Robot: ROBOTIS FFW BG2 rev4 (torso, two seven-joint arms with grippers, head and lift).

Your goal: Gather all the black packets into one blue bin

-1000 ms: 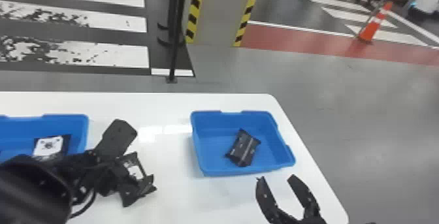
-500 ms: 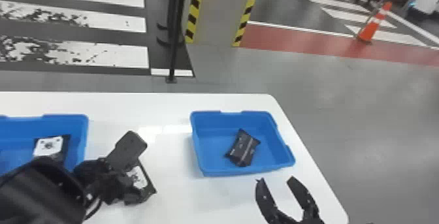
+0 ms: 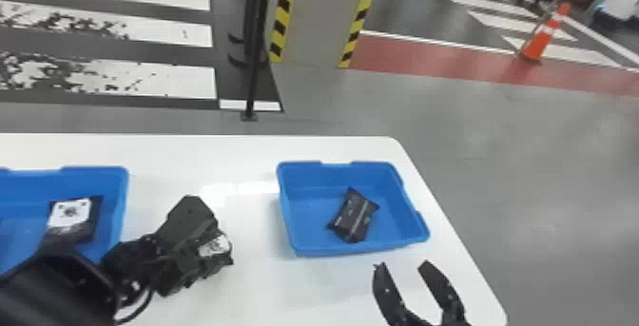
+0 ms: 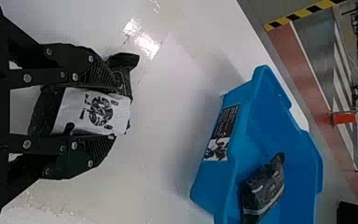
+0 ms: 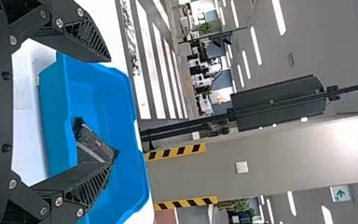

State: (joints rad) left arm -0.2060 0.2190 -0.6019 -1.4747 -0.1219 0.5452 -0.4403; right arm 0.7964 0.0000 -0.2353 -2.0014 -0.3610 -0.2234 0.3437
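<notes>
In the head view my left gripper (image 3: 209, 250) is above the table between two blue bins, shut on a black packet (image 3: 215, 246) with a white label. Seen from the left wrist, that gripper (image 4: 115, 112) has its fingers on both sides of the packet (image 4: 95, 112). A second black packet (image 3: 355, 215) lies inside the right blue bin (image 3: 304, 250). Another, white-labelled packet (image 3: 71, 218) is in the left blue bin (image 3: 122, 196). My right gripper (image 3: 401, 269) stands open in front of the right bin; the right wrist view has the gripper (image 5: 109, 110) near that bin (image 5: 51, 116).
Both bins rest on a white table (image 3: 333, 287), whose right edge slopes beside the right bin. A dark post (image 3: 254, 63) and a striped pillar (image 3: 318, 16) stand on the floor beyond the far edge.
Over the last second my left gripper has turned and shifted slightly right, and the packet it holds has moved with it. The right gripper and both bins have stayed put.
</notes>
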